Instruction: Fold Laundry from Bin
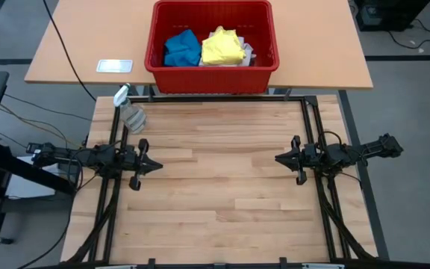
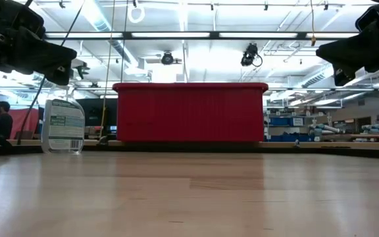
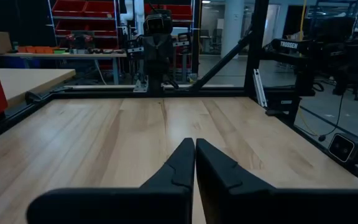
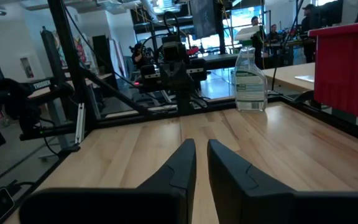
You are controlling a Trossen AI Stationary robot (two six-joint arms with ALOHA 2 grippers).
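The red bin [image 1: 211,45] stands on a tan table beyond the far edge of the wooden worktop, and it also shows in the low view [image 2: 189,112]. The laundry lies inside it: a blue piece [image 1: 181,48], a yellow piece [image 1: 222,46] and a bit of white cloth [image 1: 249,52] beside the yellow. My left gripper [image 1: 160,166] [image 3: 194,142] hovers level at the worktop's left, shut and holding nothing. My right gripper [image 1: 277,158] [image 4: 201,143] hovers level at the right. Only a narrow slit shows between its fingers, and nothing is in it. Both point toward the middle, far from the bin.
A clear spray bottle [image 1: 131,112] [image 4: 250,78] stands at the worktop's far left corner. A white card [image 1: 114,66] lies on the tan table left of the bin. A black frame [image 1: 304,104] borders the worktop. Bare wood [image 1: 219,172] lies between the grippers.
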